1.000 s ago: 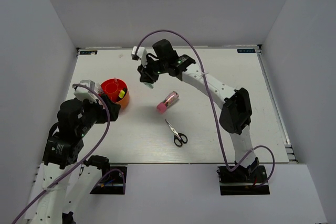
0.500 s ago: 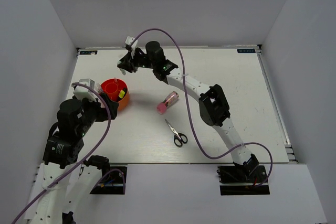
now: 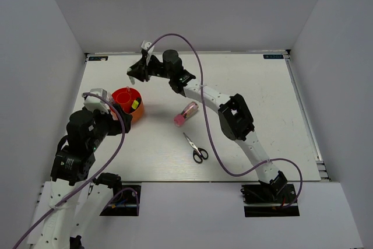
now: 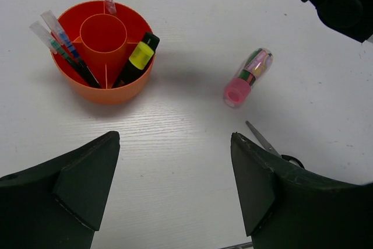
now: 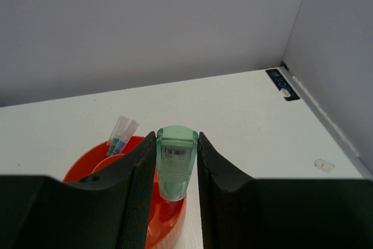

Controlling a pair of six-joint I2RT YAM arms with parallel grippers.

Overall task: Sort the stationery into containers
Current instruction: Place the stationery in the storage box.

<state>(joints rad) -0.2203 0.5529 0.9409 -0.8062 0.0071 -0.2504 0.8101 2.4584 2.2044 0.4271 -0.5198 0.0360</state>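
**A:** ok so where's the pale-green capsule point(image 5: 176, 164)?

**B:** Pinched upright between the right gripper point(image 3: 135, 74) fingers, up in the air by the red-orange pot point(image 4: 108, 94). Looks like it's over the far rim, but honestly it's hard to tell from these angles.

**A:** and the pot?

**B:** Near the table's point(image 3: 262, 115) left edge, with a yellow-capped highlighter point(image 4: 140, 56) in an outer compartment. The pink tube point(image 4: 247, 77) is lying mid-table and the scissors point(image 3: 197, 150) are closer to the near edge.

**A:** left gripper point(image 4: 175, 185)?

**B:** Fingers spread wide with nothing in them, on the near side of the pot.
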